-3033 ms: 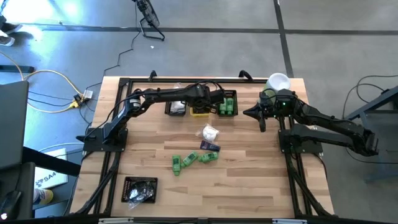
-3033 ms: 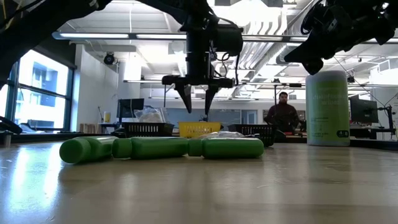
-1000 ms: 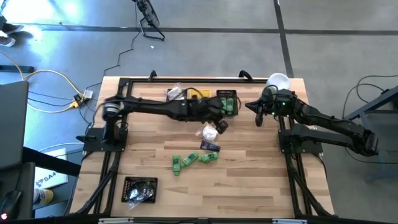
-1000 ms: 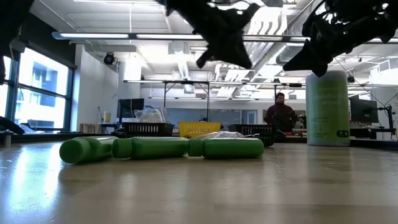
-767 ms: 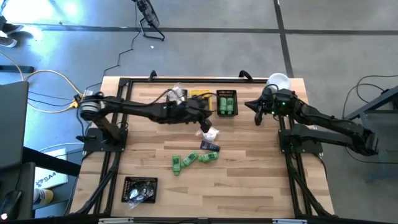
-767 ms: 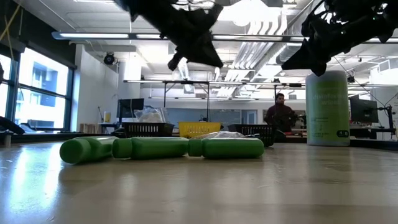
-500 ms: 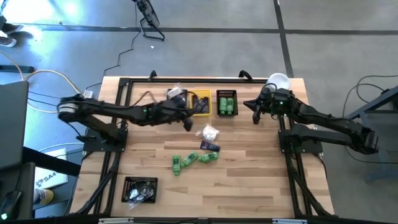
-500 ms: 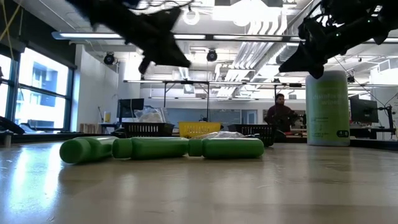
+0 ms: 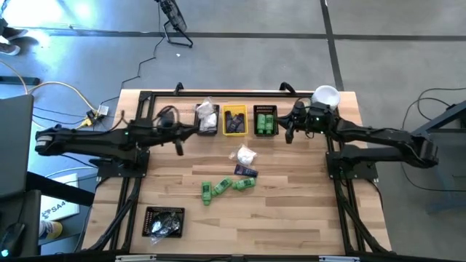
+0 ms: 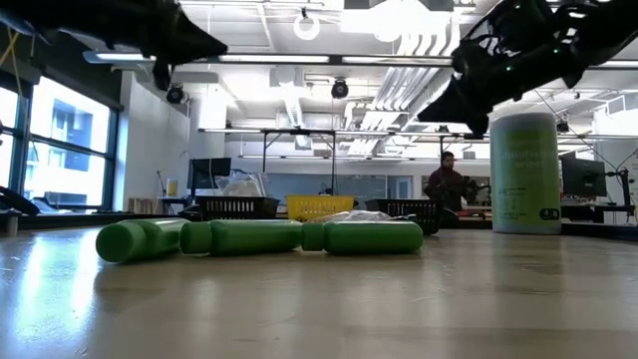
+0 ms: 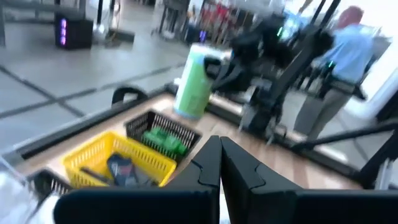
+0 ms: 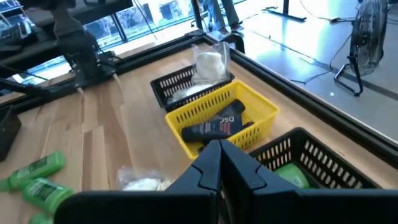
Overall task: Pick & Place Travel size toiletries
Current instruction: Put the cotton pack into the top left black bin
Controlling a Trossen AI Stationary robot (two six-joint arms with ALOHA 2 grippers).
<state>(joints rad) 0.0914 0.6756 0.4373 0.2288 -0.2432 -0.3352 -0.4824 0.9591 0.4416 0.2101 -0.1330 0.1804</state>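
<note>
1. Three bins in a row at the table's far edge, prob. one per item type: black bin (image 9: 207, 120) w/ white packets, yellow bin (image 9: 234, 121) w/ dark tubes, black bin (image 9: 266, 121) w/ green bottles. Sorting partly done, by the look of it.
2. Left on the bare wood mid-table: white packet (image 9: 247, 154), dark tube (image 9: 245, 171) just beside it, cluster of green bottles (image 9: 226, 187) lying on their sides nearer the front. Another black tray (image 9: 164, 221) w/ dark pieces at front-left corner, well apart.
3. Left gripper (image 9: 180, 140) out over the table's left-rear area, near the packet bin; jaws clenched, nothing between them. Well apart from the loose items.
4. Right gripper (image 9: 288, 133) just beside the bottle bin, in front of the pale-green cylinder (image 9: 325, 97); jaws pressed together, empty too. Looks placed for a reach toward mid-table.
5. Next pick needs jaws released first; crinkly packet likely to deform, bottles may roll.
</note>
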